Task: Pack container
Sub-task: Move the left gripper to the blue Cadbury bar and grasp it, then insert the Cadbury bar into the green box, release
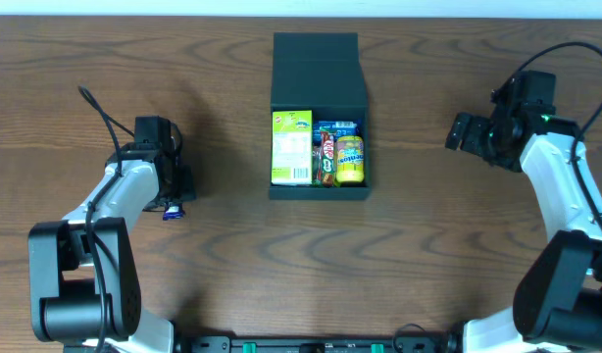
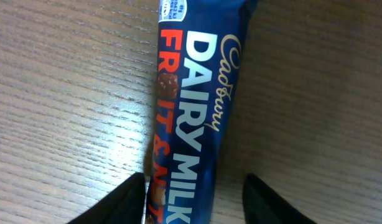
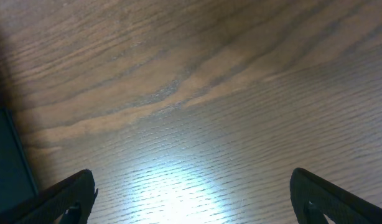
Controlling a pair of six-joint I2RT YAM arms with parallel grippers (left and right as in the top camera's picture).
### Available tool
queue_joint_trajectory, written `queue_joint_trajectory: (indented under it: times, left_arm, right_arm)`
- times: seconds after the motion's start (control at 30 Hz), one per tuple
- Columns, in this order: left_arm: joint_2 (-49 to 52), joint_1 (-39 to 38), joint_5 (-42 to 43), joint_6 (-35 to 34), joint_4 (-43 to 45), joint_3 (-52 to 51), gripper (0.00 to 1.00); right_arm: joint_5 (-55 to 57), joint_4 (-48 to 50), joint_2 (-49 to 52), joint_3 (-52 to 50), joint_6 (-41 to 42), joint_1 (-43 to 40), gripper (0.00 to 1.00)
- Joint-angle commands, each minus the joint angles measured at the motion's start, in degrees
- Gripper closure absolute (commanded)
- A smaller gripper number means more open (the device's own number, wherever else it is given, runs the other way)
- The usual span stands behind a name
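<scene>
1. Surface point(image 1: 428, 275): brown wood-grain top that carries everything listed.

2. Container point(image 1: 319, 193): dark teal box at the centre of the surface, between the two arms. Its long axis runs near to far in the overhead view. The flap lid point(image 1: 317, 69) is folded back at the far end and the near compartment is open.
 - Contents, side by side: green and yellow carton point(image 1: 291, 147), red bar point(image 1: 327, 155), yellow jar point(image 1: 350, 160).
 - They look to fill most of the width, so spare room is judged tight.

3. Right gripper point(image 3: 191, 174): released. The jaws are spread wide over bare surface with nothing between them. It sits well apart from the container, on the container's right.

4. Left gripper point(image 2: 194, 180): released, low over the surface and well apart from the container.
 - The jaws straddle the chocolate bar, item 5, across its width. One finger point(image 2: 132, 199) is at the bar's edge, and the other shows a gap.
 - The container lies to this gripper's right, toward the centre, with the open compartment about level with the gripper.
 - Both arms are about equally near the container, but only this one has an item to hand.

5. Chocolate bar point(image 2: 197, 93): blue Cadbury Dairy Milk Fruit & Nut wrapper, flat on the surface.
 - Its long axis points away from the wrist camera, between the fingers.
 - Judged step: clamp the bar, lift it and carry it right to the compartment.
</scene>
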Motion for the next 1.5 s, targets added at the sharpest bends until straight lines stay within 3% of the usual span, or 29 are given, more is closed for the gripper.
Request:
queue_joint_trajectory:
  times: [0.0, 0.67, 0.93, 1.27, 1.47]
  left_arm:
    - [0.6, 0.1, -0.9, 0.2, 0.1, -0.3, 0.53]
    - [0.6, 0.1, -1.0, -0.8, 0.0, -0.3, 0.74]
    - [0.6, 0.1, -1.0, -4.2, -1.0, 0.9, 0.76]
    - [0.6, -3.5, -1.0, -5.2, -14.6, 22.0, 0.81]
    - [0.6, -15.4, -0.8, -9.2, -14.6, 33.5, 0.82]
  right_arm:
    - [-0.2, 0.0, 0.4, 0.6, 0.6, -0.4, 0.01]
    - [-0.2, 0.3, 0.4, 0.6, 0.6, -0.4, 0.01]
    - [-0.2, 0.5, 0.4, 0.6, 0.6, -0.4, 0.01]
    - [-0.2, 1.4, 0.4, 0.6, 0.6, -1.3, 0.01]
    - [-0.2, 1.3, 0.4, 0.6, 0.6, -4.6, 0.01]
